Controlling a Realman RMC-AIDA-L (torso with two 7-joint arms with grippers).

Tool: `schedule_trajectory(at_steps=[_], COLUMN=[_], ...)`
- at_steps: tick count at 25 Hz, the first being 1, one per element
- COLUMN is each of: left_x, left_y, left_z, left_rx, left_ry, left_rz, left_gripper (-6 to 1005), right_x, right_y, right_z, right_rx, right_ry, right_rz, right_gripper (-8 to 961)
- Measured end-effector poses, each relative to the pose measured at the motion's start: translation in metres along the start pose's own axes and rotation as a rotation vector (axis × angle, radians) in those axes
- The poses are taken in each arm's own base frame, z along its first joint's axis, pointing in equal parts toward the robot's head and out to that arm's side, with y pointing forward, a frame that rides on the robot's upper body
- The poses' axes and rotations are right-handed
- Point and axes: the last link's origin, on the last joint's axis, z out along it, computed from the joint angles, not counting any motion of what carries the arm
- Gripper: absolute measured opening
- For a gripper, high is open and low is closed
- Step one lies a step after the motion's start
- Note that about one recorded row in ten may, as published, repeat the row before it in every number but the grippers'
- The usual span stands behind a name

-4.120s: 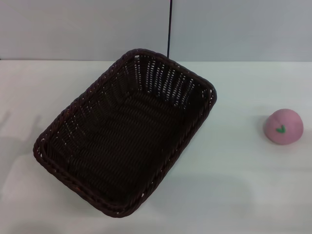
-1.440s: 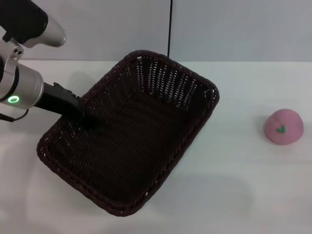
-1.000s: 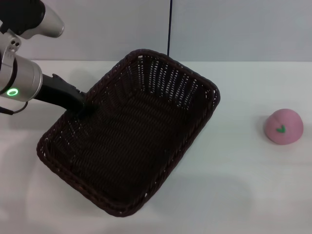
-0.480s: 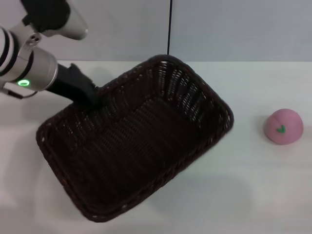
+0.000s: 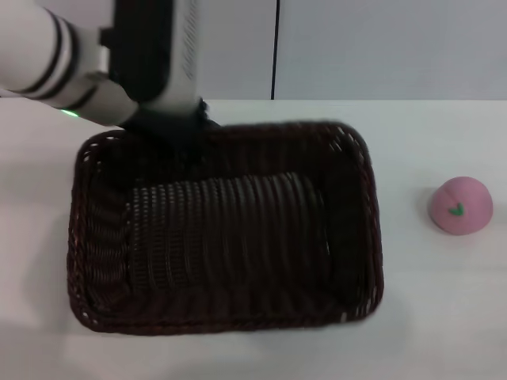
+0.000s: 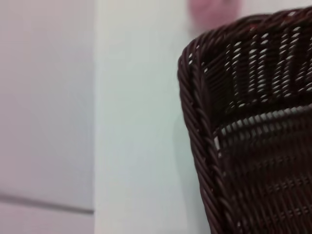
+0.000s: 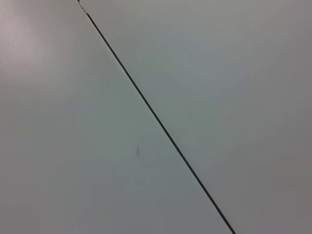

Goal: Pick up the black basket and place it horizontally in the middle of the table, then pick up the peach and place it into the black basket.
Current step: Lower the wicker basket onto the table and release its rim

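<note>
The black basket (image 5: pixel 375 229) lies with its long side across the table (image 5: pixel 444 309), left of centre in the head view. My left gripper (image 5: pixel 188 139) reaches down from the upper left and is shut on the basket's far rim. The basket's braided rim and a corner fill the right part of the left wrist view (image 6: pixel 196 122). The pink peach (image 5: pixel 460 206) with its green leaf mark sits on the table to the right of the basket, apart from it. It shows as a pink blur in the left wrist view (image 6: pixel 214 10). My right gripper is out of view.
A grey wall (image 5: pixel 380 47) with a thin dark vertical line (image 5: pixel 276 47) stands behind the table. The right wrist view shows only that grey wall with a dark line (image 7: pixel 156 117) across it. White tabletop lies between the basket and the peach.
My left gripper came in, took hold of the basket's rim and turned the basket from a slanted position to lying crosswise. The arm swung right and nearer the camera. The peach has not moved.
</note>
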Motion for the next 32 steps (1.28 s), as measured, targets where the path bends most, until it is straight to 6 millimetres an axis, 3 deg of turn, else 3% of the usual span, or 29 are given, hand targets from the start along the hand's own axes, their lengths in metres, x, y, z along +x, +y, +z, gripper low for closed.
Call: schedule_trajectory(at_steps=[5, 15, 26, 32], left_x=[0.010, 0.011, 0.002, 0.006], left_y=[0.007, 0.006, 0.015, 0.010], left_z=[0.009, 0.011, 0.008, -0.005], left_rx=[-0.037, 0.014, 0.073, 0.124], left_ry=[-0.004, -0.011, -0.021, 0.059], left_rz=[0.068, -0.032, -0.035, -0.096], left_gripper=[224, 223, 319, 571], right_x=[-0.001, 0.002, 0.003, 0.002], right_y=[-0.001, 0.001, 0.001, 0.000], right_z=[-0.003, -0.003, -0.006, -0.009], right_rx=[0.006, 0.000, 0.003, 0.008], right_ry=[0.005, 0.016, 0.024, 0.031], right_rz=[-0.002, 0.005, 0.024, 0.023], right_gripper=[770, 768, 766, 765])
